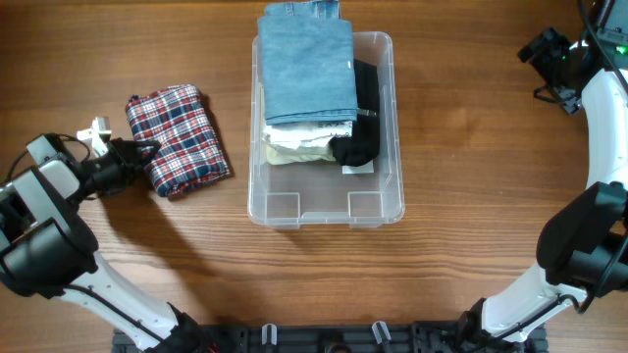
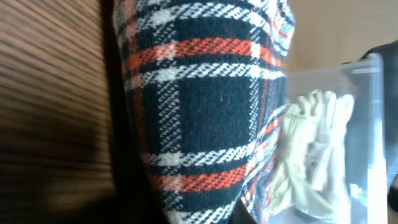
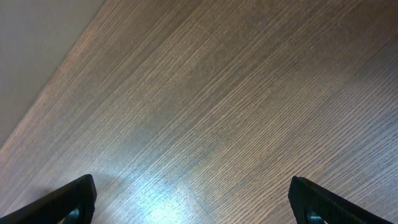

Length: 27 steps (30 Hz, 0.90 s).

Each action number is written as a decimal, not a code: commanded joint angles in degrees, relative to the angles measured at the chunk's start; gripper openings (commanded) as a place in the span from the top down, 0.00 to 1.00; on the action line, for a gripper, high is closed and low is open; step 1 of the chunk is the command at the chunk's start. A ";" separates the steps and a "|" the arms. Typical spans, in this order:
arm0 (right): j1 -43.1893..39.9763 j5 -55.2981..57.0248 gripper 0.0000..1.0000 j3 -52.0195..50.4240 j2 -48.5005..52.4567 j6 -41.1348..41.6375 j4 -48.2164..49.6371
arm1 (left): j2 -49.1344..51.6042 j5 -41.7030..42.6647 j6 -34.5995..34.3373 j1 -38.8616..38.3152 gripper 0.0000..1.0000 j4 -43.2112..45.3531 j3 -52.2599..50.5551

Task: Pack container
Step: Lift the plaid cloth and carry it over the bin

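Note:
The clear plastic container stands at the table's middle. It holds folded blue jeans, a black garment and a cream garment; a white label shows on its floor. A folded red, white and navy plaid cloth lies on the table left of it. My left gripper is closed on the cloth's left edge; the plaid cloth fills the left wrist view, with the container wall behind. My right gripper is open and empty at the far right.
The jeans overhang the container's far rim. The container's near end shows bare floor with moulded notches. The right wrist view shows only wooden tabletop and a pale strip beyond its edge.

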 commanded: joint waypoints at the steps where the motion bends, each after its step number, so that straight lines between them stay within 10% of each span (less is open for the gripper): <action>1: 0.24 -0.31 0.00 0.11 0.44 0.81 0.02 | -1.90 9.05 -1.73 0.35 0.96 -2.71 6.67; 11: 0.24 -0.31 0.00 0.11 0.44 0.81 0.02 | -22.47 25.24 -3.54 -3.61 0.96 -2.86 10.82; 27: 0.24 -0.31 0.00 0.11 0.44 0.76 0.02 | -39.01 16.31 -4.61 -38.97 0.96 1.42 10.82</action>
